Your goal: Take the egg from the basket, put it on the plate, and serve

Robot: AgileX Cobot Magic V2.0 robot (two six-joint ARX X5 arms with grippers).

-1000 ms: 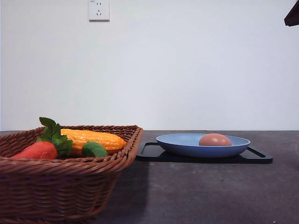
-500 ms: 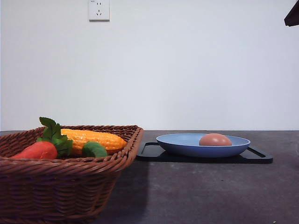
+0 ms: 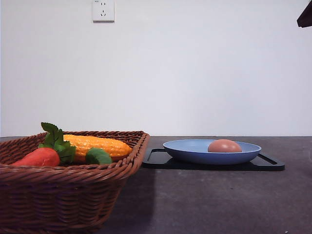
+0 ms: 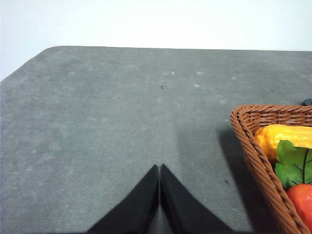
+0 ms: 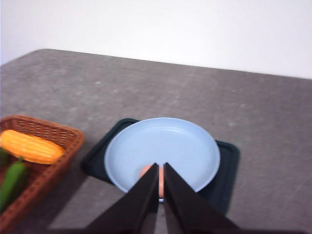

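Note:
The pinkish-brown egg (image 3: pixel 224 146) lies in the light blue plate (image 3: pixel 190 150), right of its middle. In the right wrist view the plate (image 5: pixel 161 146) sits below my right gripper (image 5: pixel 161 169), whose fingers are shut with nothing between them and hide most of the egg (image 5: pixel 145 170). The brown wicker basket (image 3: pixel 63 195) stands at the front left. In the left wrist view the basket's rim (image 4: pixel 248 146) is off to one side of my left gripper (image 4: pixel 159 168), which is shut and empty above bare table.
A flat black tray (image 3: pixel 270 164) lies under the plate. The basket holds a red-orange carrot (image 3: pixel 38 157) with green leaves, a yellow corn cob (image 3: pixel 97 145) and a green vegetable (image 3: pixel 98 156). A white wall with a socket (image 3: pixel 103 10) is behind the table.

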